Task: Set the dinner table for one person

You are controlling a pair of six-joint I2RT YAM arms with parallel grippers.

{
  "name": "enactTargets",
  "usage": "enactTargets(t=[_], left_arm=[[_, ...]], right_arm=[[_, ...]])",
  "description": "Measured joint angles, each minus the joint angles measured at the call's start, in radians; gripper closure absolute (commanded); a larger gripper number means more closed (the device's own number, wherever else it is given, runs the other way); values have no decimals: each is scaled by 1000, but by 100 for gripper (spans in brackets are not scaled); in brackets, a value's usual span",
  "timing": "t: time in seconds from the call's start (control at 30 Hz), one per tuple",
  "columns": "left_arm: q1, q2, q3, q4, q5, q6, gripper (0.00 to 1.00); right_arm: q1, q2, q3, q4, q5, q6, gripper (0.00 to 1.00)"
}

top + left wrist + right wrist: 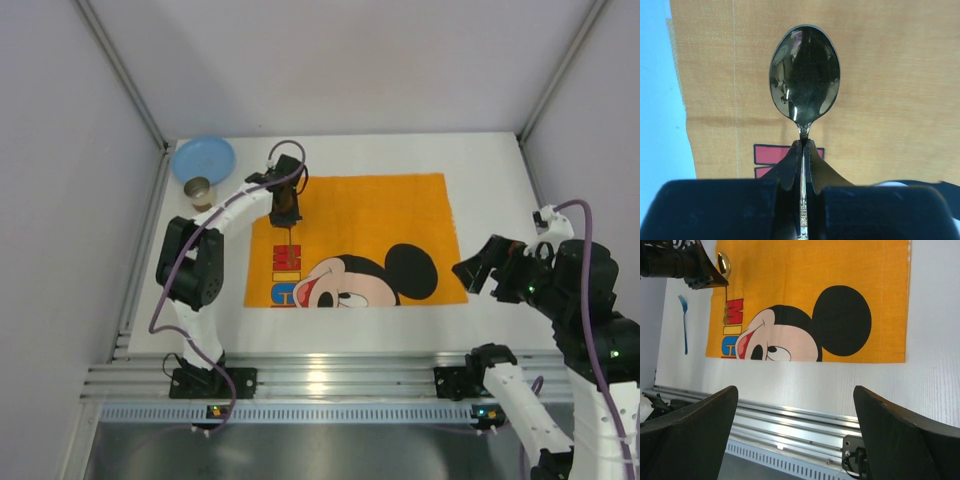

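The left tool (804, 150) is clenched on the neck of a metal spoon (805, 75), the bowl jutting past the fingertips and the patterned handle running back between them. Under it lies the left part of an orange Mickey Mouse cloth (380, 215). The cloth is spread across the middle of the white worktop (485, 160), whose ribbed aluminium rail (330, 375) runs along the near edge. A blue plate (203, 158) and a metal cup (199, 189) sit in the far left corner, just beside each other. A blue fork (684, 322) lies left of the cloth. The right tool (795, 390) hangs released, fingers wide apart, over the right side.
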Motion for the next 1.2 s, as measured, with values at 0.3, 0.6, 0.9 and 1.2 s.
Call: enactTargets(t=[0.3, 0.6, 0.9, 1.2], left_arm=[[-110, -37, 114, -9, 26, -159, 100], [-380, 305, 536, 13, 26, -286, 100], [-459, 460, 578, 152, 48, -386, 100], [-473, 565, 657, 241, 70, -413, 97]], right_arm=[[0, -29, 37, -26, -30, -21, 0], [24, -31, 161, -92, -30, -47, 0], [87, -50, 244, -116, 47, -53, 0], [113, -55, 249, -118, 99, -53, 0]])
